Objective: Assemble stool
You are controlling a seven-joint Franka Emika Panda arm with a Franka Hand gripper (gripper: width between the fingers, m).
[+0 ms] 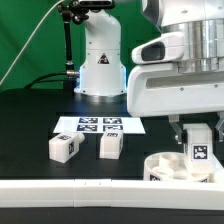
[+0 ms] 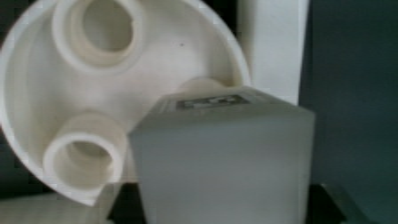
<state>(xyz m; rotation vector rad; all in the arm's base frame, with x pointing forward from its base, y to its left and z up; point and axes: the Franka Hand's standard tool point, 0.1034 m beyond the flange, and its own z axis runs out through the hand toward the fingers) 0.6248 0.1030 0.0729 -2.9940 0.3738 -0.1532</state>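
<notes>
The stool's round white seat (image 1: 172, 167) lies flat at the exterior view's right, against the front rail. My gripper (image 1: 197, 134) hangs right over it, shut on a white block leg (image 1: 198, 150) that stands upright with its tag facing the camera and its lower end at the seat. In the wrist view the grey-looking leg (image 2: 222, 150) fills the space between the dark fingers (image 2: 125, 207), and my gripper (image 2: 222, 206) holds it over the seat (image 2: 89, 95) near one of its round sockets (image 2: 80, 160). Two more legs (image 1: 64, 148) (image 1: 109, 146) lie loose on the table.
The marker board (image 1: 100, 125) lies flat behind the two loose legs. A long white rail (image 1: 90, 190) runs along the front edge and shows beside the seat as a white strip (image 2: 270, 40). The arm's white base (image 1: 100, 65) stands at the back.
</notes>
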